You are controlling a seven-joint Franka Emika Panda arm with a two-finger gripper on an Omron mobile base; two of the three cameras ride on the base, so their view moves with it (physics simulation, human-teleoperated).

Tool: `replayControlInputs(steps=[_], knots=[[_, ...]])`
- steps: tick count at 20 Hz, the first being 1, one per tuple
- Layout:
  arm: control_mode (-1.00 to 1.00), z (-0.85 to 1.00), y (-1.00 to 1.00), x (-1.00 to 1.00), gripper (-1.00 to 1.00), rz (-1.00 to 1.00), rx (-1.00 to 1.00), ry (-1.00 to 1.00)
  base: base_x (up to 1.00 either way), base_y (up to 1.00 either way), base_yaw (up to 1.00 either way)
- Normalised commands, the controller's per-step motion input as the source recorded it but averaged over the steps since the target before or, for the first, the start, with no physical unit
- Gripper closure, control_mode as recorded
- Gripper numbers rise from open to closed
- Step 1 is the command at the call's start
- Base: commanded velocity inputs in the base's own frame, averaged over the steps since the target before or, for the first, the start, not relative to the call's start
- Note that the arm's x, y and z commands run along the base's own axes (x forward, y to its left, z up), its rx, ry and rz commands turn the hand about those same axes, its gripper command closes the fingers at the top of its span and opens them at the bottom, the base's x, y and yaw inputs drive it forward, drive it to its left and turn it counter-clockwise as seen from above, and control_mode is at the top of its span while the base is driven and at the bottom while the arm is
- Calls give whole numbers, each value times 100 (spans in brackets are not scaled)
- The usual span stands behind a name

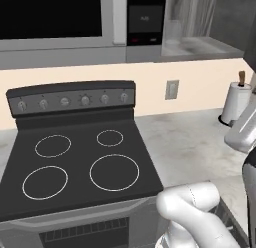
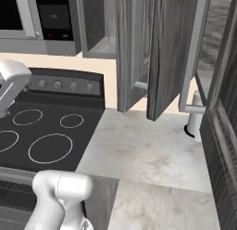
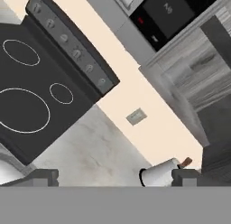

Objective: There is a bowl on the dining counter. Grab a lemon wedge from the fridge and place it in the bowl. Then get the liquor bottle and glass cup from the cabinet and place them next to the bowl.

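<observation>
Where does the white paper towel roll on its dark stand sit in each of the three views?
Left base view: white paper towel roll at the right edge, against the cream wall.
Right base view: at centre right, partly behind an open grey cabinet door.
Hand view: bottom centre-right, lying tilted.
Shared landmark: the black stove control panel.

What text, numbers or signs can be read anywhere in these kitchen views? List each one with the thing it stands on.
No text is legible.
Microwave panel: faint pale display marks, too blurred to read.
Stove knobs: no readable markings.
Wall outlet: blank.
Paper towel roll: no label.
</observation>
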Motion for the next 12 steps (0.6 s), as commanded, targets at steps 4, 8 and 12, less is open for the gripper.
replayControlInputs(steps=[4, 8, 12], knots=[[-100, 23, -38, 42, -100, 40, -22, 0, 0, 0, 0], [-100, 32, 0, 54, -100, 15, -18, 0, 0, 0, 0], [-100, 13, 0, 46, -100, 2, -18, 0, 0, 0, 0]])
